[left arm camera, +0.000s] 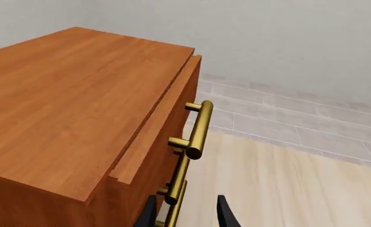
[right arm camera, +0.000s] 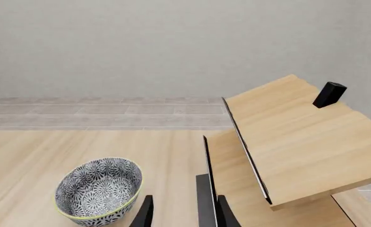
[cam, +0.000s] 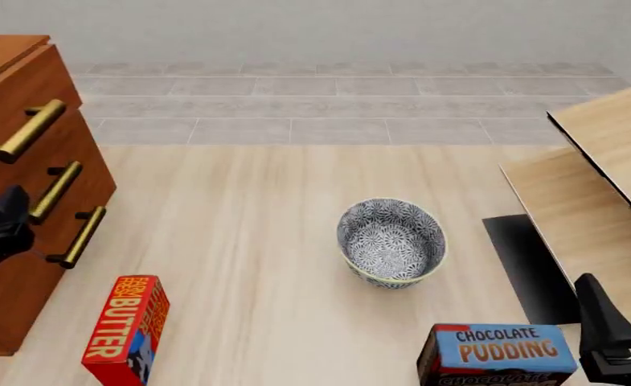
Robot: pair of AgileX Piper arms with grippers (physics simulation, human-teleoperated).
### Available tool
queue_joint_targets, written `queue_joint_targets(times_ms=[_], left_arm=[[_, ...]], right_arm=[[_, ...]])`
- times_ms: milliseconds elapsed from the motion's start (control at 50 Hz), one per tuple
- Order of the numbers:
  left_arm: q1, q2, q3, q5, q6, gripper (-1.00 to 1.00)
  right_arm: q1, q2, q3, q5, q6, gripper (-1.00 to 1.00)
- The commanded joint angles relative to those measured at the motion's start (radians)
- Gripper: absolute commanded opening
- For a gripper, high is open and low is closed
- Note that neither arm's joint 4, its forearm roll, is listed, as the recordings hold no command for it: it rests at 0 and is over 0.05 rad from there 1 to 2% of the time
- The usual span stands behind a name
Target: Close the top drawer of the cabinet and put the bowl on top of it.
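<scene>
Top drawer sticks out a bit from the cabinet, front proud of the cabinet's top edge, not flush; cabinet stands at far left of the bench. Top brass handle visible, two lower handles below it. My left end effector hovers just in front of the drawer fronts, near the lower handles, fingers apart, nothing between them. In the front view its dark body sits against the cabinet face by the middle handle; contact, probably none, hard to tell from this angle.

Bowl sits upright mid-bench, blue-grey floral pattern, pale green rim, well apart from the cabinet, empty. My right end effector is near-right of the bowl, fingers spread, holding nothing, not touching the bowl. In the front view only its dark finger shows at the near right corner.

Butter box stands at near left, just right of the cabinet base. Chocolate pudding box at near edge, right of centre, beside my right end effector. Pale wood furniture at right, tilted panels, small dark block on its top.
</scene>
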Motion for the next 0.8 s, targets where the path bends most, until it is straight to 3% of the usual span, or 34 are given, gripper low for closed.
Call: queue_joint_targets(times_ms=[20,800], left_arm=[[0.033,0.020,-0.008,-0.029,0.035,1.00],[0.081,0.080,-0.044,-0.055,0.054,1.00]], right_arm=[[0.000,-0.001,-0.001,0.002,0.000,1.00],[0.000,-0.001,-0.001,0.002,0.000,1.00]])
